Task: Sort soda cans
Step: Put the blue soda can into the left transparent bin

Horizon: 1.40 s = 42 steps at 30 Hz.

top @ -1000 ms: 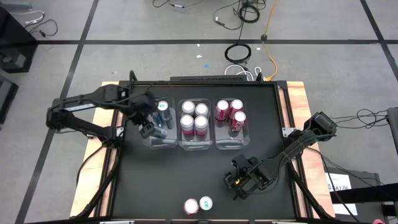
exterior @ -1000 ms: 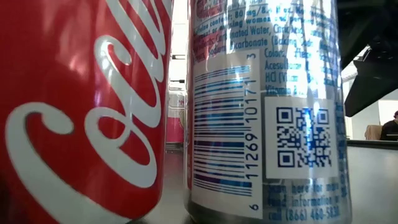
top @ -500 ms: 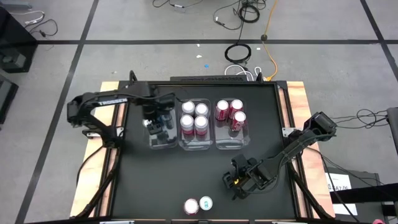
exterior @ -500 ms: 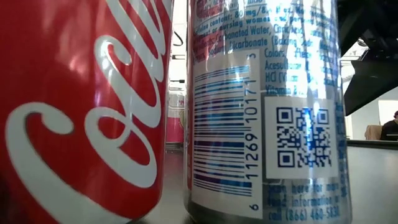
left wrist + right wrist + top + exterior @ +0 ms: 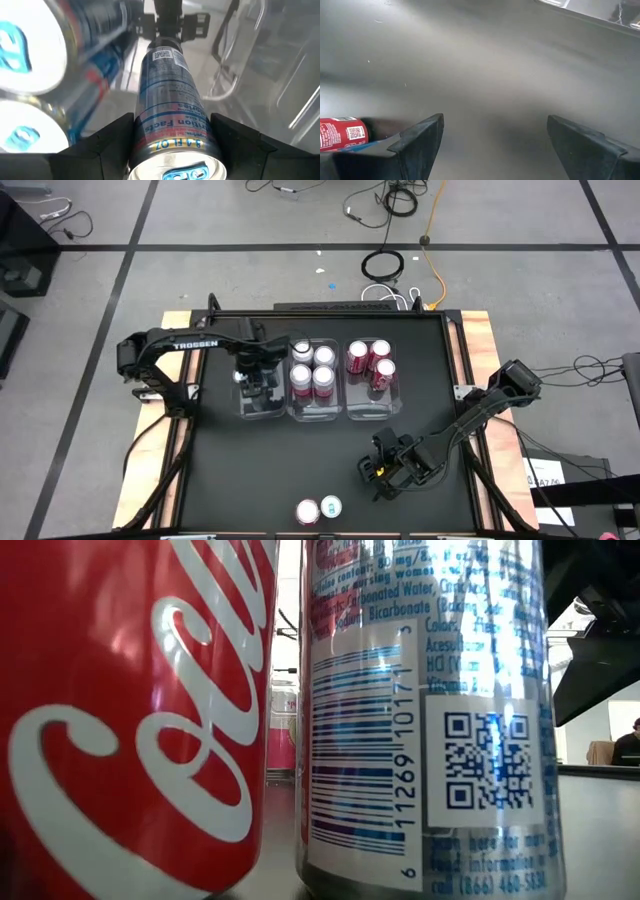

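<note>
Left gripper [image 5: 172,145]: you are clamping a blue can [image 5: 172,107], lowering inside the bin [image 5: 262,405].
Right gripper [image 5: 492,145]: you are idling, jaws apart.

Open tabletop [image 5: 300,460] before packed bins [image 5: 320,380]

Black table [image 5: 250,470] carries three clear bins [image 5: 318,408] side by side, plus two loose cans [image 5: 318,509] near front edge.

Red can [image 5: 130,710] with white script, silver-blue can [image 5: 425,710] (black barcode), pink cans [image 5: 312,370], dark-red cans [image 5: 370,363].
</note>
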Each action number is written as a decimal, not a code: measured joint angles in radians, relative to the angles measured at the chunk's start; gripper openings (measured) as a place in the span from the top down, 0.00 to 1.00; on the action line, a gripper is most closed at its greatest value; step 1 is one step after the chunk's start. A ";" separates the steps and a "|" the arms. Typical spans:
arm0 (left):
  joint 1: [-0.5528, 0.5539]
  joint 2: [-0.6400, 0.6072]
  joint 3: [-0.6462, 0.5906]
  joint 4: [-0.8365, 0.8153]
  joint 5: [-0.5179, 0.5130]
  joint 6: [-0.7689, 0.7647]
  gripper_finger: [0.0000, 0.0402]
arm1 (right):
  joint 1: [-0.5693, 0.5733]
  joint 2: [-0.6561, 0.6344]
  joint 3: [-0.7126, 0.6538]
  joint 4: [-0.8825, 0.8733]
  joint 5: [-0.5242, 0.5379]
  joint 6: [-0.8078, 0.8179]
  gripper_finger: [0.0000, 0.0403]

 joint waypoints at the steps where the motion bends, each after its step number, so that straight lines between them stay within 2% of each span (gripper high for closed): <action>1: 0.000 0.000 0.000 0.016 -0.001 0.006 0.34 | 0.000 0.000 0.000 0.000 0.000 0.000 0.14; 5: 0.000 0.000 0.000 0.083 -0.002 -0.041 0.34 | 0.000 0.000 0.000 0.000 0.000 0.002 0.14; 9: 0.000 0.000 0.000 0.076 -0.004 -0.095 0.34 | 0.000 0.000 0.000 0.000 0.000 0.008 0.14; 23: 0.001 0.000 0.000 0.019 -0.010 -0.025 0.34 | 0.000 0.000 0.000 0.006 -0.006 0.008 0.14; 30: 0.005 0.000 0.000 0.010 -0.066 -0.016 0.34 | 0.000 0.000 0.000 0.007 -0.006 0.010 0.14; 42: 0.012 0.000 0.000 0.009 -0.065 -0.003 0.34 | 0.001 0.000 0.000 0.009 -0.005 0.026 0.14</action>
